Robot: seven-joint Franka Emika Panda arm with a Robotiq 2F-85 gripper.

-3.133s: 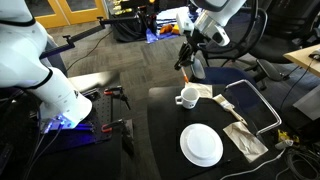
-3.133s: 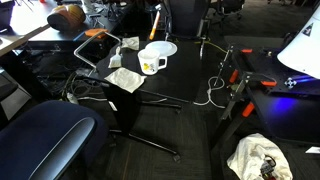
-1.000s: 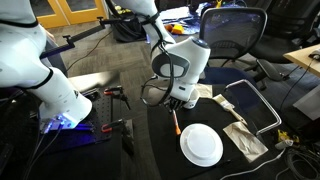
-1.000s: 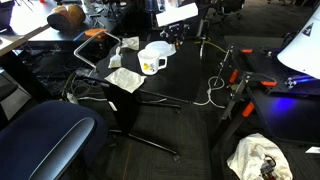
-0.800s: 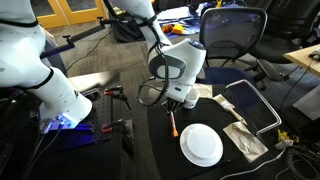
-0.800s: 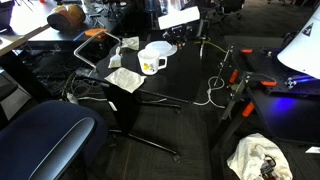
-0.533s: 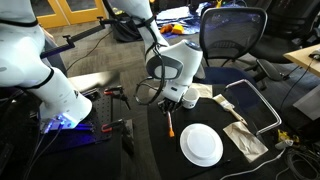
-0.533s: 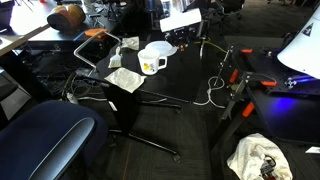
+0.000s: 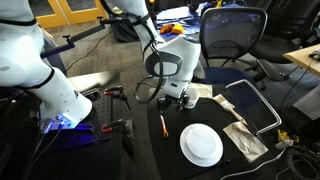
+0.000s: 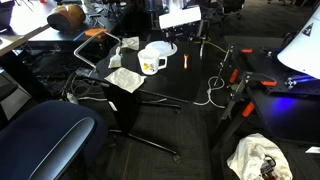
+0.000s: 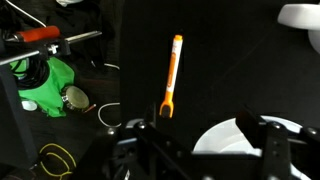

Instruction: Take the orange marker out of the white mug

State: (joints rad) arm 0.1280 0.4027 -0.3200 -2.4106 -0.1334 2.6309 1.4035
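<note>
While orange marker (image 10: 185, 61) lies outside white mug (image 10: 152, 60) | tool (image 11: 200, 135) spread, released | fingers (image 11: 268, 135) dim, blurred

Noted smooth, faintly glossy plastic on thin orange marker (image 11: 172, 72). Recorded matt, even finish on black table top (image 11: 230, 70); glossy glazed ceramic on small white mug (image 10: 152, 60) and flat round white plate (image 9: 201, 145).

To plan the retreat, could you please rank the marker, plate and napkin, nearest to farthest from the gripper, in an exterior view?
1. Marker, lying just under the gripper.
2. Plate, nearer the camera.
3. Napkin, on the plate's far side from the gripper.
</note>
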